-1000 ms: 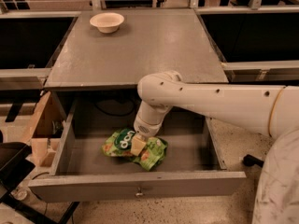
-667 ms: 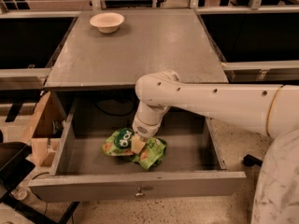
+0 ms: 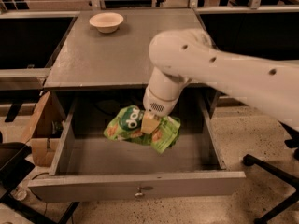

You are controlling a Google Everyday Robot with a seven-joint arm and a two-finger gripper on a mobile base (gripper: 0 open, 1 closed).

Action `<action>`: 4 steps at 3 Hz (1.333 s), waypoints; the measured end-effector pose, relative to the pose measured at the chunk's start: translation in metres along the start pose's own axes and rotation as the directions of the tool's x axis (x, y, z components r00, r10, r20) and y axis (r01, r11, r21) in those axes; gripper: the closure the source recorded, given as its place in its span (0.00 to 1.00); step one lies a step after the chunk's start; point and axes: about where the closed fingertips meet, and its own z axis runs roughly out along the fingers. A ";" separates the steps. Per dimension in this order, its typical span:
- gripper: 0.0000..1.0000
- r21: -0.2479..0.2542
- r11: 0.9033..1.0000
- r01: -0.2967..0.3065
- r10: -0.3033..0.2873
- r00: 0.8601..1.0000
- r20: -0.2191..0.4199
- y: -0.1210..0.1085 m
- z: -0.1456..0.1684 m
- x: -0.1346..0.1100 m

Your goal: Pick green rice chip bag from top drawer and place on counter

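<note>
The green rice chip bag (image 3: 128, 125) hangs crumpled in the air above the floor of the open top drawer (image 3: 135, 185), lifted clear of it. My gripper (image 3: 150, 123) points down from the white arm and is shut on the middle of the bag; a tan fingertip shows against the foil. The counter (image 3: 107, 55) lies just behind and above the bag. The drawer's front panel with its small metal knob (image 3: 138, 192) faces the camera.
A small cream bowl (image 3: 106, 21) stands at the counter's far left. A cardboard box (image 3: 42, 129) sits left of the drawer. Black chair legs (image 3: 266, 167) stand on the speckled floor at the right. Dark bays flank the counter.
The gripper has risen with the bag in it; the bag has left the drawer floor and now hangs higher, near the counter's front edge.
</note>
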 end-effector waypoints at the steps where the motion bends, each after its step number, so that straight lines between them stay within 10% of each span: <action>1: 1.00 0.017 0.999 0.048 -0.048 0.999 -0.007 -0.011 -0.069 -0.001; 3: 1.00 0.035 0.997 0.072 -0.071 0.997 -0.041 -0.078 -0.154 -0.046; 4: 1.00 0.129 0.989 0.067 -0.082 0.990 0.114 -0.112 -0.195 -0.089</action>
